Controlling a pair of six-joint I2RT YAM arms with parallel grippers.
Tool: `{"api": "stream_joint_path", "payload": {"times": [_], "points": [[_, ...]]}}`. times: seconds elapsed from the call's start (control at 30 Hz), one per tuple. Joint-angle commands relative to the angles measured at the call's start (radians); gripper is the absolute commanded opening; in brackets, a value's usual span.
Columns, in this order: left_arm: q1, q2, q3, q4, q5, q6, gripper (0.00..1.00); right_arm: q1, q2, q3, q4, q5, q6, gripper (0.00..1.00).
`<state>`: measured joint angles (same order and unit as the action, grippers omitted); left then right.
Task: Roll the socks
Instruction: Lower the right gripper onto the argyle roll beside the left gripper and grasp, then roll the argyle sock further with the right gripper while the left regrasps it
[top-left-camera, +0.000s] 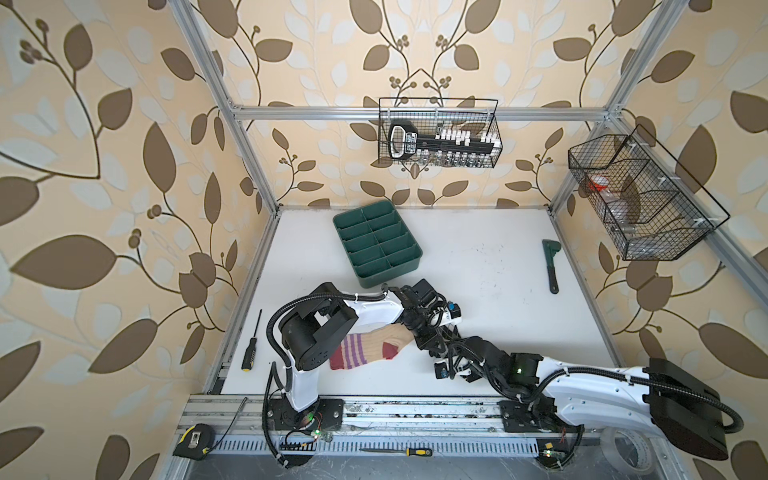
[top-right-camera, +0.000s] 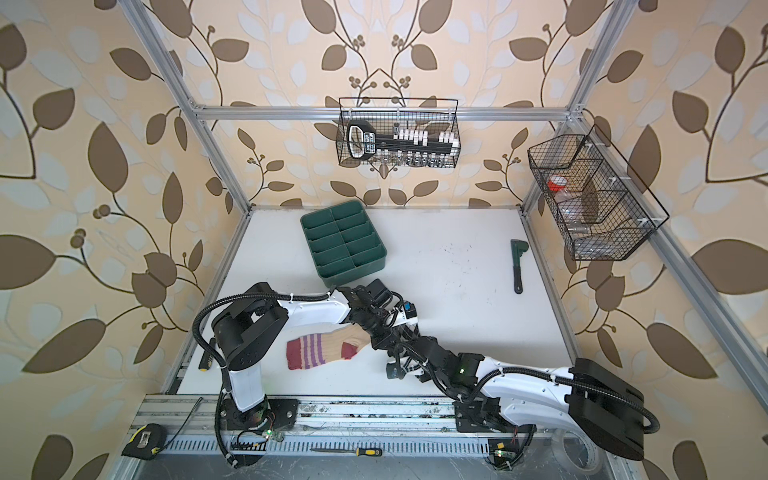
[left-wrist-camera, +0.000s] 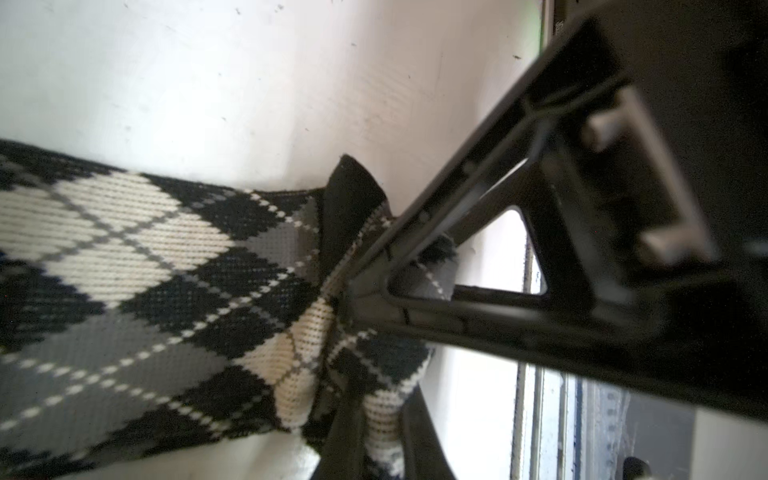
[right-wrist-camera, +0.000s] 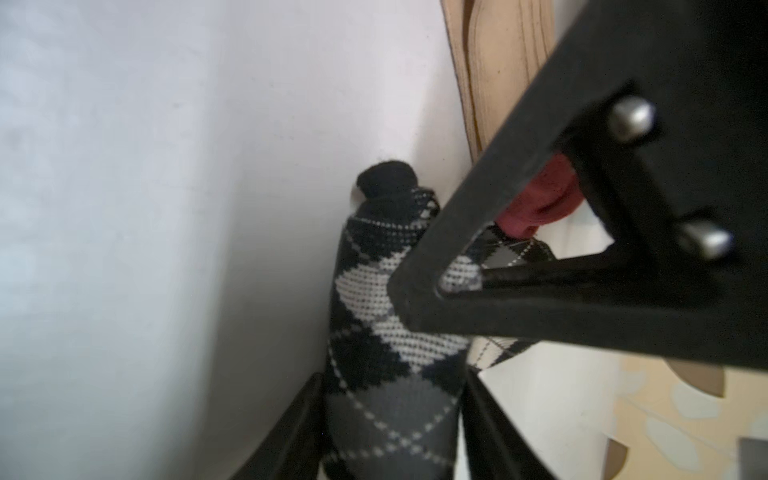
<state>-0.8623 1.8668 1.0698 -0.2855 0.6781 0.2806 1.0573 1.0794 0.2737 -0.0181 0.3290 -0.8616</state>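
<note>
The beige sock (top-left-camera: 374, 347) (top-right-camera: 328, 351), with a maroon cuff and heel and purple stripes, lies flat near the table's front. Its maroon toe (right-wrist-camera: 540, 199) touches the black argyle sock (left-wrist-camera: 145, 291) (right-wrist-camera: 374, 291). In both top views the grippers cover most of the argyle sock. My left gripper (left-wrist-camera: 380, 419) (top-left-camera: 422, 332) is shut on a bunched end of it. My right gripper (right-wrist-camera: 395, 415) (top-left-camera: 455, 349) has both fingers against its sides, close to the left one. Each wrist view shows the other gripper's black triangular finger (left-wrist-camera: 457, 270) (right-wrist-camera: 498, 270) on the fabric.
A green divided tray (top-left-camera: 376, 243) sits behind the grippers and a green-handled tool (top-left-camera: 550, 266) lies at the right. A black screwdriver (top-left-camera: 251, 345) lies by the left edge. Two wire baskets (top-left-camera: 438, 133) (top-left-camera: 640, 195) hang on the frame. A tape measure (top-left-camera: 193, 440) sits on the front rail.
</note>
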Motion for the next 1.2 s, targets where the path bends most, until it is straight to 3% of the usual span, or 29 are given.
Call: {"api": "stream_joint_path", "payload": {"times": [0.0, 0.1, 0.2, 0.37, 0.47, 0.57, 0.67, 0.73, 0.93, 1.0, 1.17], "points": [[0.005, -0.04, -0.019, -0.021, 0.015, 0.005, 0.06, -0.003, 0.016, 0.021, -0.004, -0.037, 0.009, 0.32], [0.005, -0.05, -0.016, -0.019, 0.017, 0.001, 0.08, -0.008, 0.01, 0.029, -0.037, -0.055, 0.003, 0.17], [0.007, -0.096, -0.021, -0.01, 0.013, -0.002, 0.17, -0.018, 0.008, 0.057, -0.113, -0.09, 0.008, 0.0], [0.034, -0.276, -0.08, 0.056, -0.058, -0.017, 0.43, -0.045, 0.032, 0.094, -0.214, -0.183, 0.039, 0.0], [0.066, -0.467, -0.148, 0.115, -0.188, -0.027, 0.61, -0.075, 0.079, 0.145, -0.309, -0.276, 0.072, 0.0], [0.081, -0.711, -0.238, 0.165, -0.39, 0.014, 0.7, -0.133, 0.147, 0.22, -0.419, -0.407, 0.099, 0.0], [0.083, -0.934, -0.301, 0.168, -0.536, 0.125, 0.76, -0.209, 0.234, 0.308, -0.539, -0.566, 0.101, 0.0], [0.082, -1.038, -0.311, 0.101, -0.54, 0.259, 0.76, -0.254, 0.305, 0.369, -0.629, -0.658, 0.086, 0.0], [0.055, -1.183, -0.36, -0.071, -0.524, 0.598, 0.76, -0.353, 0.461, 0.498, -0.784, -0.784, 0.095, 0.0], [0.004, -1.172, -0.372, -0.103, -0.57, 0.659, 0.76, -0.386, 0.499, 0.522, -0.818, -0.795, 0.087, 0.0], [-0.244, -1.078, -0.463, -0.011, -0.865, 0.79, 0.78, -0.459, 0.596, 0.584, -0.853, -0.794, 0.105, 0.0]]}}
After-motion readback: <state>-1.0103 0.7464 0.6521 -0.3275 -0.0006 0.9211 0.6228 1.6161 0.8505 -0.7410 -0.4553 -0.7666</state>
